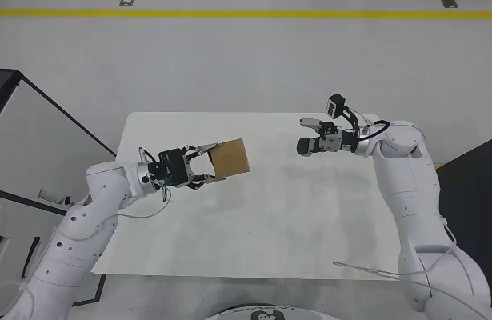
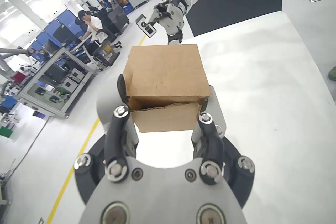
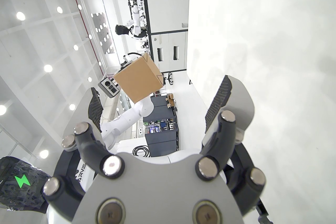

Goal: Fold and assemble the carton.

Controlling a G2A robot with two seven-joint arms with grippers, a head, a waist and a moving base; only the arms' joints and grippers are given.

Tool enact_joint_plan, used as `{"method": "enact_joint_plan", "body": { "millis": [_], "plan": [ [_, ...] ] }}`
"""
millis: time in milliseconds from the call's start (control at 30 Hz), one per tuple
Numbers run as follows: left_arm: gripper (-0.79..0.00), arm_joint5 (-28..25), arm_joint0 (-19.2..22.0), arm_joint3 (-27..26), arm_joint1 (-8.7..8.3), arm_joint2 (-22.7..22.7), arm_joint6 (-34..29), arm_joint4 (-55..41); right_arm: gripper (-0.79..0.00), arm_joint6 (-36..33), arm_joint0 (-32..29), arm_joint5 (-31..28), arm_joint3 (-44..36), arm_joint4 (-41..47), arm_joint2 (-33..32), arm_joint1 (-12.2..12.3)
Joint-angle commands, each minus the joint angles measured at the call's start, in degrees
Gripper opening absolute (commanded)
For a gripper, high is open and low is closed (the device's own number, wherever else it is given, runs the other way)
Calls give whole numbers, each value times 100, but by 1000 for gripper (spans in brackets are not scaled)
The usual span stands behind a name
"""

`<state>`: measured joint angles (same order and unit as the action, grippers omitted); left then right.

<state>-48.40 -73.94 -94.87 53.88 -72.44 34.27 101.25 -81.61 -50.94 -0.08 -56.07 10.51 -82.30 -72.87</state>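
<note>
Clenching on the brown carton's [image 2: 165, 70] near end, the left gripper [image 2: 165, 104] is pressed against both sides; the carton is held just ahead, over the table [image 2: 262, 78]. Farther ahead, the right gripper [image 1: 305, 134] is spread wide, well apart from the carton.

In the top view the table [image 1: 310, 232] fills the middle of the frame. The carton [image 1: 230, 158] is left of centre, over the table's left part and nearer its far edge than its near one, held clear of the tabletop. The left gripper [image 1: 207, 165] is just left of the carton, with one finger pressed against each side of the carton's nearer end. The right gripper [image 1: 302, 134] is right of centre, over the table's far part, level with the carton and well apart from it. Its fingers are spread, pointing toward the carton.
</note>
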Motion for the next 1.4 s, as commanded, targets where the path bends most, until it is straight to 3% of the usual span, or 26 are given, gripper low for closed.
{"method": "enact_joint_plan", "body": {
  "millis": [0, 367, 533, 633, 800, 900, 1200, 1367],
  "plan": [
    [-785, 99, 125, 127, 21, 144, 1, 95, 0, 0, 0, 0, 0, 1, 0, 0],
    [-785, 145, 111, 125, 22, 143, -43, 94, 0, 0, 0, 0, 0, 1, 0, 0],
    [-785, -531, 393, 366, 13, 398, 172, 157, 0, 0, 0, 0, 0, 1, 0, 0],
    [-785, -930, 819, 886, 58, 716, 482, 118, 0, 0, 0, 0, 0, 1, 0, 0],
    [-785, -960, 1449, 1663, 162, 1535, 1161, 210, 0, 0, 0, 0, 0, 1, 0, 0],
    [-785, -960, 1819, 2157, 259, 2104, 1202, -140, 0, 0, 0, 0, 0, 1, 0, 0],
    [-785, -931, 1803, 2149, 260, 2109, 1176, -144, 0, 0, 0, 0, 0, 1, 0, 0],
    [-785, -852, 1819, 2282, 323, 2345, 1030, -120, 0, 0, 0, 0, 0, 1, 0, 0]
  ]
}}
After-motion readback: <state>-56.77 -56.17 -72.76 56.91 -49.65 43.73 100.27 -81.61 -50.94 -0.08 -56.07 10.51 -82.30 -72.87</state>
